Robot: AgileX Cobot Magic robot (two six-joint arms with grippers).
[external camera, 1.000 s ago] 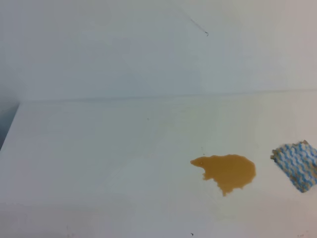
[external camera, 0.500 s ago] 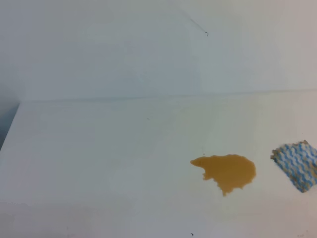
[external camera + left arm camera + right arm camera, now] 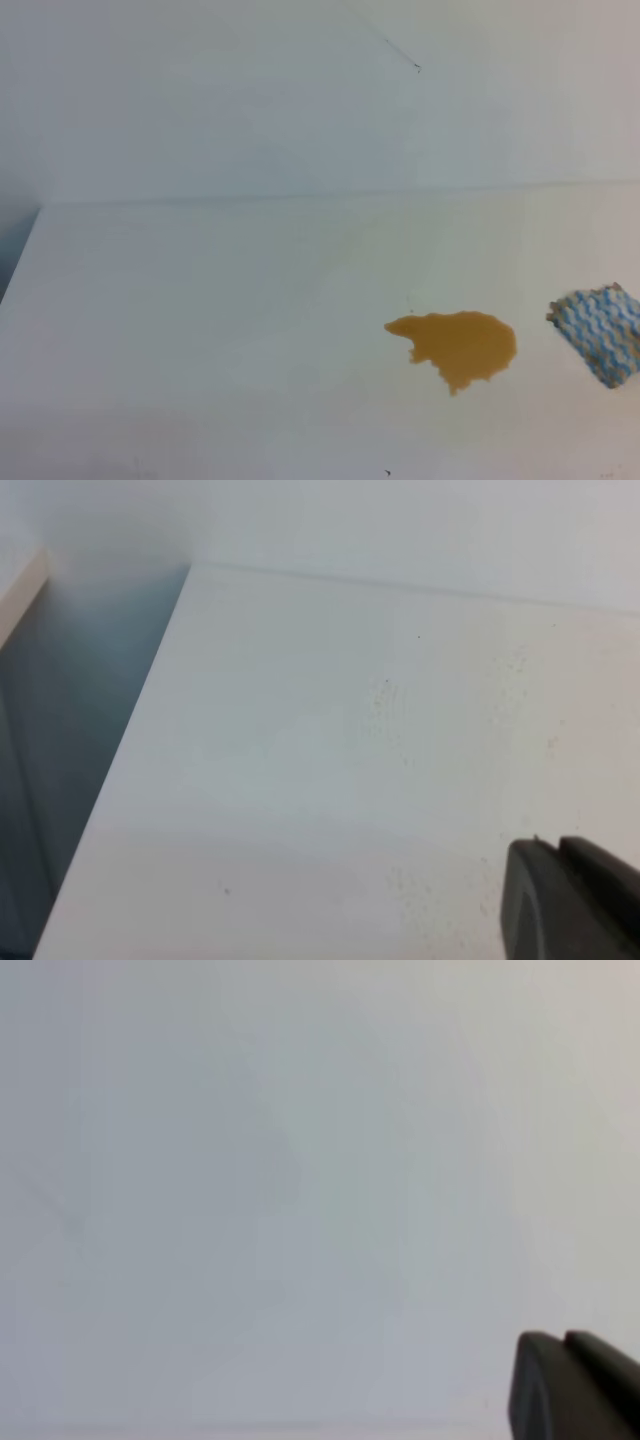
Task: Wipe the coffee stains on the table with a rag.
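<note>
The coffee stains [image 3: 458, 346] form one amber-brown puddle with a pointed lobe on its left, right of centre on the white table [image 3: 200, 320]. The rag [image 3: 601, 331], blue-and-white zigzag with frayed edges, lies flat at the right edge of the high view, a short gap right of the puddle and partly cut off. Neither arm shows in the high view. In the left wrist view my left gripper [image 3: 558, 845] is a dark tip at the lower right, its two fingers pressed together over bare table. My right gripper [image 3: 563, 1338] looks the same, with nothing held.
The table's straight back edge [image 3: 330, 195] meets a pale wall [image 3: 300, 90]. Its left edge [image 3: 130, 750] drops off into a dark gap. A small dark speck [image 3: 388, 472] lies near the front edge.
</note>
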